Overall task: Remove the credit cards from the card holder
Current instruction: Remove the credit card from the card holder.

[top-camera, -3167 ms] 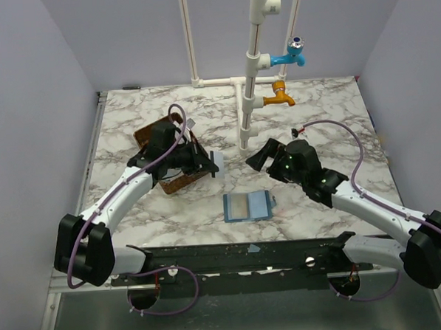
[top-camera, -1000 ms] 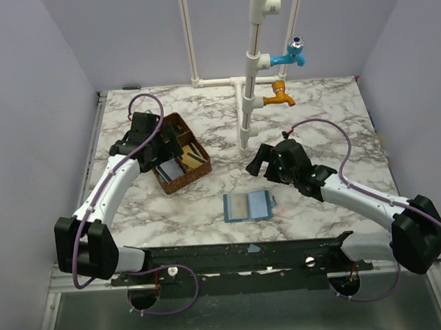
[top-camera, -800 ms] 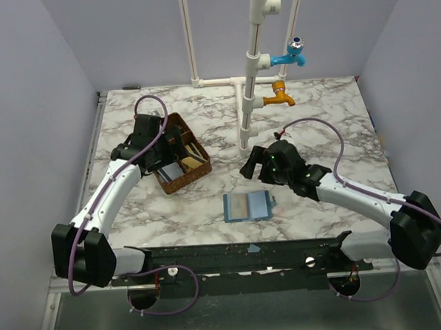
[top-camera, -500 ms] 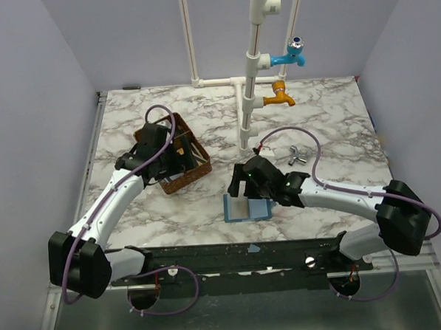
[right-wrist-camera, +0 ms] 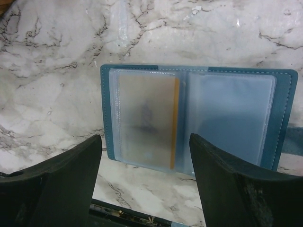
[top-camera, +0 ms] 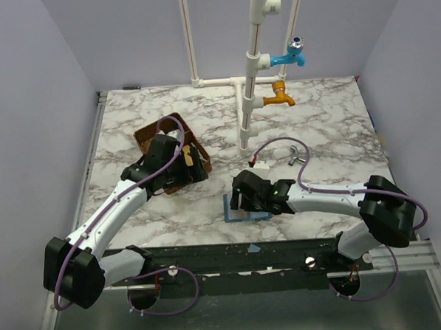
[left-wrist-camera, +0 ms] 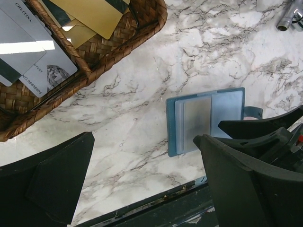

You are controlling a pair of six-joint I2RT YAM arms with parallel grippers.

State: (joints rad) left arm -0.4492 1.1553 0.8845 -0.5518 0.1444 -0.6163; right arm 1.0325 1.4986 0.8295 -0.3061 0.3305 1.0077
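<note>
Marble bench (top-camera: 329,122), card holder (right-wrist-camera: 196,118) lying open at its 6 o'clock edge.
One credit card (right-wrist-camera: 147,118) sits in the holder's 9 o'clock pocket; right hand (right-wrist-camera: 146,137) hovers spread above; left hand (left-wrist-camera: 144,137), spread too, hangs near the woven tray (left-wrist-camera: 156,19) at 10 o'clock.

My right claw (right-wrist-camera: 144,142) hangs right over the open card holder (right-wrist-camera: 227,118), flat on the tabletop (left-wrist-camera: 142,94); one card (right-wrist-camera: 144,118) sits in its left sleeve. Ahead and left of my left claw (left-wrist-camera: 144,139), the tray (left-wrist-camera: 109,52) holds more cards (left-wrist-camera: 42,61).
</note>
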